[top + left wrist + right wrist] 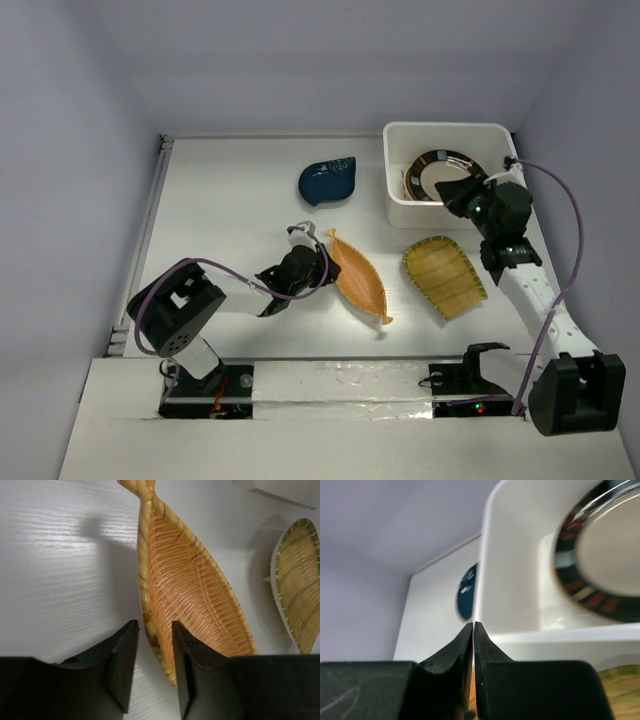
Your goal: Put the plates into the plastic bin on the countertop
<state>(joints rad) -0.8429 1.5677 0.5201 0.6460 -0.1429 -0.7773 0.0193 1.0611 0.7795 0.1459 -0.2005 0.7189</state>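
Note:
The white plastic bin [400, 212] stands at the back right and holds the brown-striped-rim plate [440, 172], which leans inside it. The navy leaf plate [327, 180], orange boat-shaped plate [360, 278] and yellow-green ribbed plate [444, 275] lie on the countertop [230, 220]. My left gripper [318, 262] is open; in the left wrist view it [152, 630] straddles the boat plate's [195, 595] near left rim. My right gripper [447, 192] is shut and empty at the bin's near edge [473, 625], with the bin [520, 580] and striped plate [600, 560] ahead. The other plates are visible.
Pale lavender walls close in the left, back and right. The ribbed plate [300, 590] lies just right of the boat plate, and a corner of the bin [280, 487] shows beyond. The navy plate [467, 592] shows left of the bin.

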